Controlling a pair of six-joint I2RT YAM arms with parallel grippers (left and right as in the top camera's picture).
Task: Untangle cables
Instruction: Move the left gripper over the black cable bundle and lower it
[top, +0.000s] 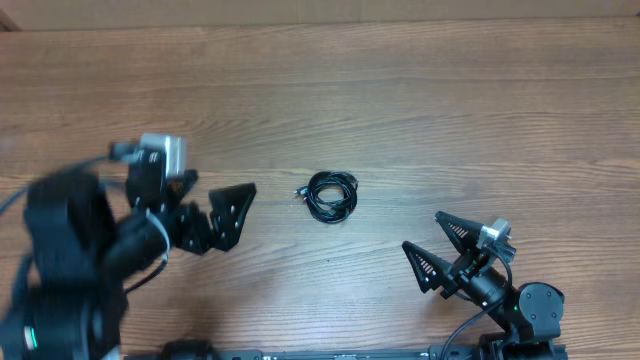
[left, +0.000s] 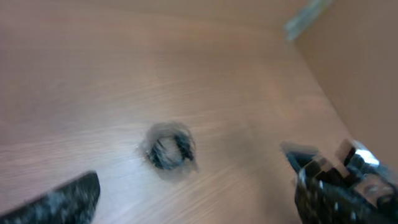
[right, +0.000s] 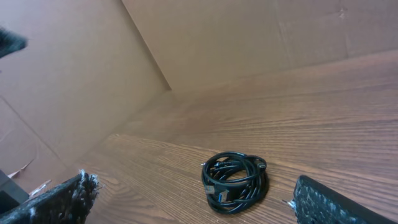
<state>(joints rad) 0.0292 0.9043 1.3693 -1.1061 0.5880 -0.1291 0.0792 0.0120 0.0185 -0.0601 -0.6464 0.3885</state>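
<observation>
Both grippers are wide open and hold nothing. In the overhead view the left gripper (top: 232, 215) is at the middle left, with its black fingers (top: 240, 196) pointing right. The arm behind it looks blurry. The right gripper (top: 422, 231) is at the lower right, and its two fingers spread apart and point up and left. The cables (top: 330, 196) lie between the two grippers, near the middle of the frame, on the brown wooden table (top: 420, 90). They are thin and black, wound up in one small round bundle. A little plug end sticks out on the bundle's left side. Neither gripper touches the bundle. The left one is high above the table and the right one is lower. The left wrist view is very blurry. There the cables (left: 169, 151) show as a dark fuzzy ring a little left of the middle, with one finger in the lower left corner and the other at the lower right. The right wrist view is sharp. The cables (right: 235, 182) sit in the lower middle, between a finger at the lower left and a finger at the lower right, touching neither. A plain brown wall (right: 217, 43) stands behind the table at the top of that frame.
</observation>
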